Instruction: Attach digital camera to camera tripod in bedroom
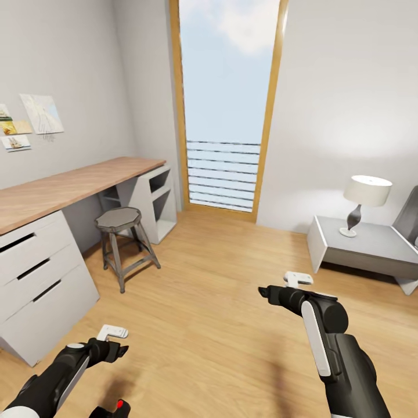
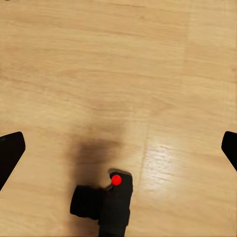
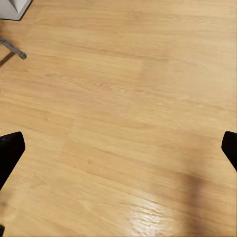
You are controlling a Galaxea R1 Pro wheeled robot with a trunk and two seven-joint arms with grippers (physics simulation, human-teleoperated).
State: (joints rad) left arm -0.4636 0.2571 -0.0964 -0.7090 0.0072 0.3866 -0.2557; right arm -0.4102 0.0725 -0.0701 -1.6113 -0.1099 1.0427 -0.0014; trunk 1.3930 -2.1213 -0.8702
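The digital camera (image 2: pixel 106 203), black with a red button on top, lies on the light wood floor. It also shows at the head view's bottom edge as the digital camera (image 1: pixel 115 407). My left gripper (image 1: pixel 116 342) hovers over the floor just beyond it, open, and its dark fingers (image 2: pixel 10 153) stand wide apart with nothing between them. My right gripper (image 1: pixel 283 285) hangs open over bare floor to the right, empty, with its fingers (image 3: pixel 10 150) spread. The camera tripod is out of view.
A wood-topped desk (image 1: pixel 64 188) with white drawers (image 1: pixel 35 278) runs along the left wall, with a grey stool (image 1: pixel 119 223) in front of it. The tall wood-framed window (image 1: pixel 226 104) is straight ahead. A grey bedside table (image 1: pixel 377 247) with a lamp (image 1: pixel 366 194) stands on the right.
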